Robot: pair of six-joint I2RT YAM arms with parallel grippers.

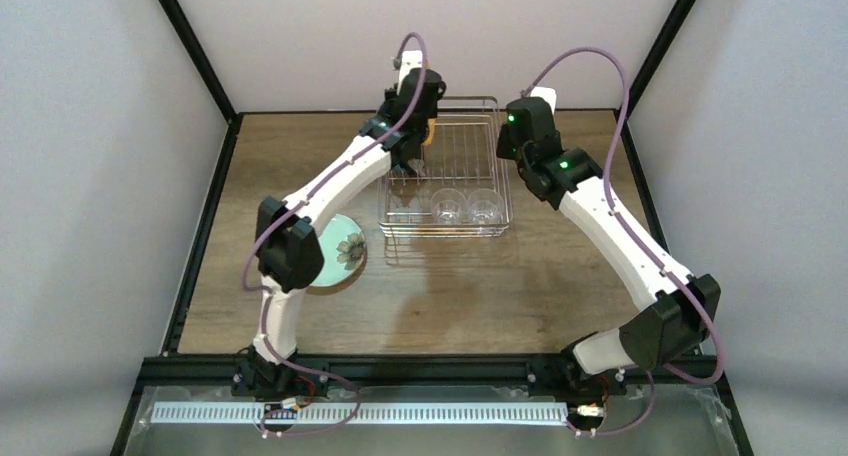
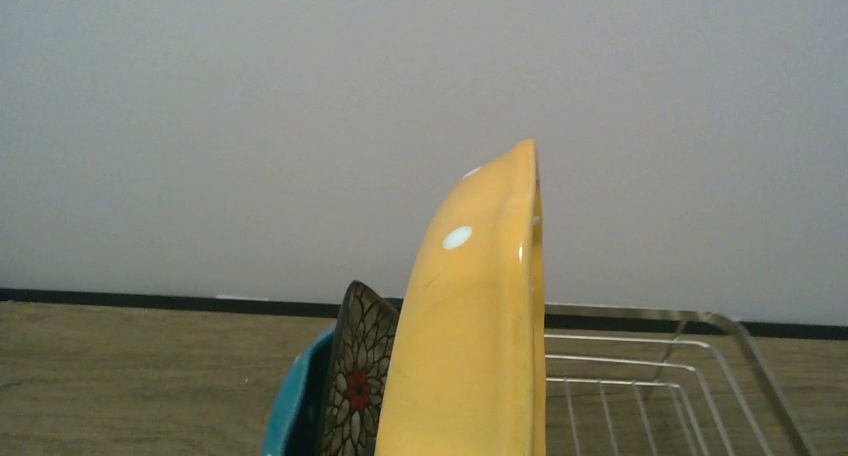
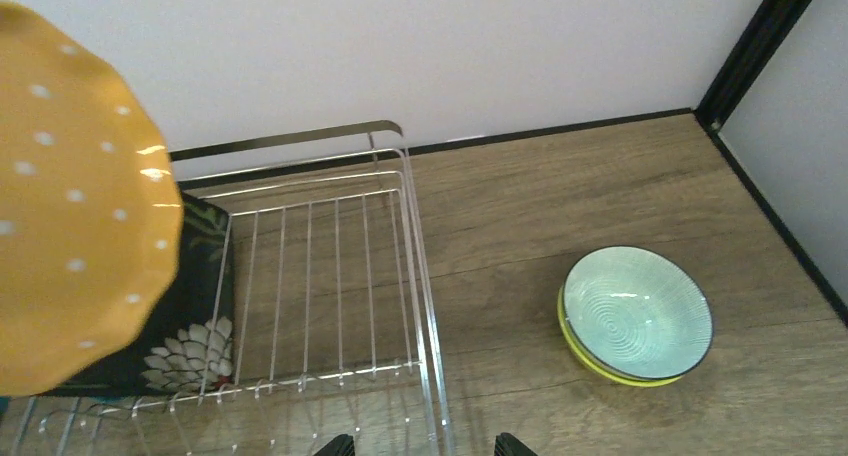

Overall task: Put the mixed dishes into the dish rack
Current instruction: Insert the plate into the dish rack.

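Dish rack (image 1: 465,151): set on the table at the upper centre of the top view. Plates are stood at its far left, cups along its near row, and the middle grid is bare.
Orange plate (image 2: 470,346): held nearly upright on edge at the centre of the left wrist view. Its lower edge is cut off, so its seating between the wires cannot be told.
Black floral plate (image 2: 358,376): stood on edge just left of the orange plate.
Blue plate (image 2: 295,406): stood on edge at the lower left, beside the black floral plate.
Pale green plate (image 1: 345,248): laid flat on the table left of centre, outside the rack and partly hidden by the left arm.
Bowls (image 3: 637,311): a mint one is nested in a yellow-green one at the lower right, on the table apart from the rack.
Glass cups (image 1: 447,206): lined along the rack's near row.
Left gripper (image 1: 410,162): placed over the orange plate; whether its jaws are clamped on the rim cannot be told.
Right gripper (image 3: 422,446): jaws spread, nothing held between them.
Risk: if the orange plate is let go unseated, it could tip onto the black floral plate and chip it.
Risk: a reach for the pale green plate could be snagged on the rack's wall, shifting the cups.
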